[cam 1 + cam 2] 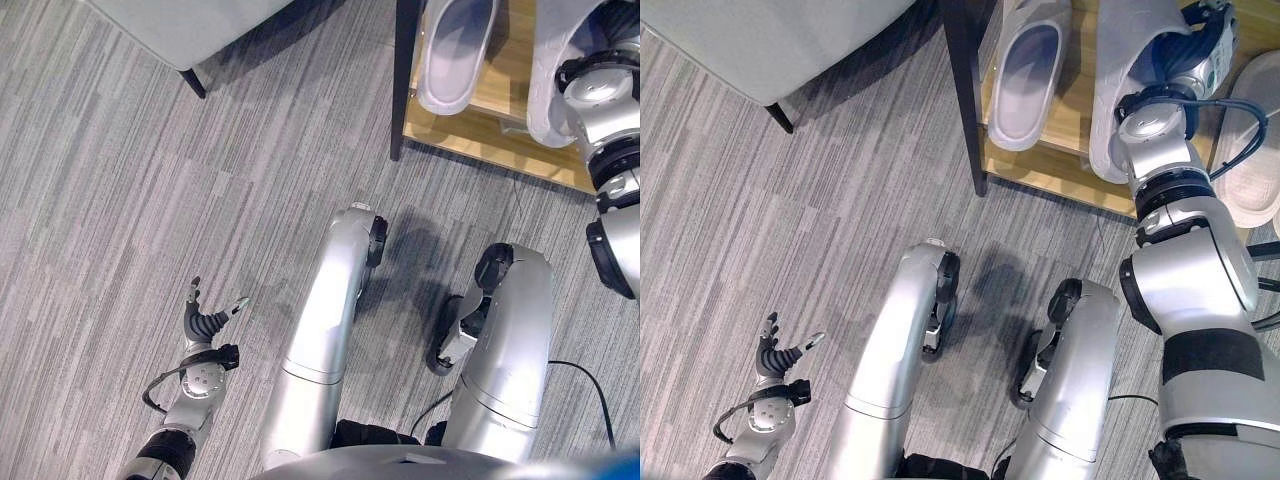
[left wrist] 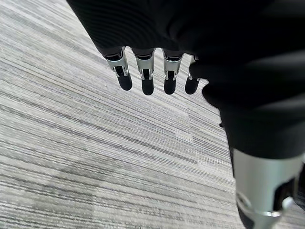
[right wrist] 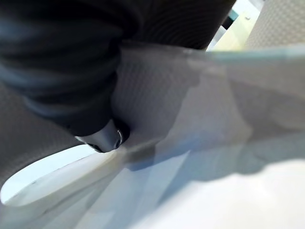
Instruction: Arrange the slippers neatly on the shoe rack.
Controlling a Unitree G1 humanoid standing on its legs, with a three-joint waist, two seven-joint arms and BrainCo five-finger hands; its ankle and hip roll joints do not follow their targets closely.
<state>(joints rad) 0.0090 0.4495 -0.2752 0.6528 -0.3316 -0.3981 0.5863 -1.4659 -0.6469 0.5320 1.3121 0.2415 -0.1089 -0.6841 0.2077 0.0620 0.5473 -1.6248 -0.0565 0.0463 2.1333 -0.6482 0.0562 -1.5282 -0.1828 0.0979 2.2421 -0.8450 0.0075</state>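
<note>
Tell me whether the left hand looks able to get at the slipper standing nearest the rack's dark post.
Probably not from where it is. The left hand hangs open low over the carpet, far from the shoe rack, and that slipper sits up on the shelf. The right hand, already at the neighbouring slipper, is closer.

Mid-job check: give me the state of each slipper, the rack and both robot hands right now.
Left slipper: lying flat on the shoe rack, sole down, untouched.
Middle slipper: on the shelf, right robot hand on it.
Beige slipper: beside the middle one.
Shoe rack: upright, wooden shelf holding slippers.
Right robot hand: at the middle slipper; grip hidden.
Left robot hand: open, empty, over the carpet.
</note>
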